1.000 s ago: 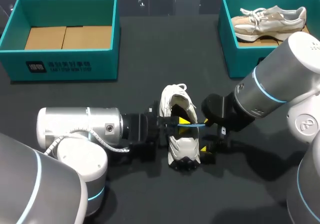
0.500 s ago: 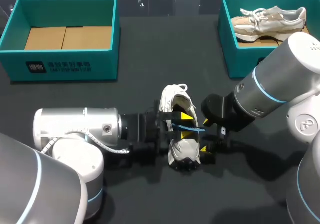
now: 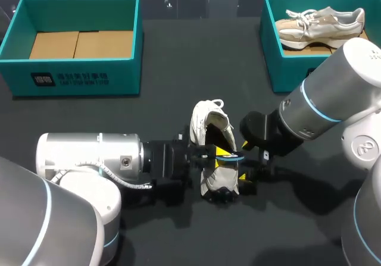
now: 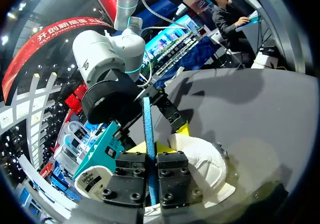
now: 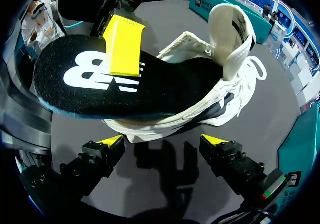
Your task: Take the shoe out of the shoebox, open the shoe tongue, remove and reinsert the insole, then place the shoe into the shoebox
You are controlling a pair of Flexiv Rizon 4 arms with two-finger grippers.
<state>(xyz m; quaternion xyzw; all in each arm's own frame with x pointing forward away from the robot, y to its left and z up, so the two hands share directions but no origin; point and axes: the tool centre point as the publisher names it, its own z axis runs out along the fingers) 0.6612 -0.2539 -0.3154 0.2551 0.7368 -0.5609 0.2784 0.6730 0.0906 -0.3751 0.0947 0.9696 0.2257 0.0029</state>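
The shoe [image 3: 207, 122] lies on the bench [image 3: 178, 69], near its middle and between the two arms, outside both shoeboxes. In the right wrist view the shoe [image 5: 200, 111] has its tongue [image 5: 235, 31] standing up from the opening.

The insole [image 3: 228, 155] is partly out of the shoe. In the right wrist view, the insole [image 5: 150, 91] shows a black top face with a white logo. One end runs into the opening and the other juts out over the rim.

The left arm [image 3: 89, 156] comes in level with the bench. We find the left jaws closed on the insole. In the left wrist view the insole [image 4: 148, 134] appears edge-on as a blue strip clamped between the two fingers. In the right wrist view one yellow fingertip [image 5: 124, 46] of the left jaws presses on the insole's top face.

The right arm [image 3: 333, 93] holds the right jaws just beside the shoe, on the side away from the left arm. The right jaws stand wide open and grip nothing.

The left shoebox [image 3: 122, 69] sits at the far left of the bench. The right shoebox [image 3: 271, 58] sits at the far right and holds a second shoe [image 3: 321, 22].
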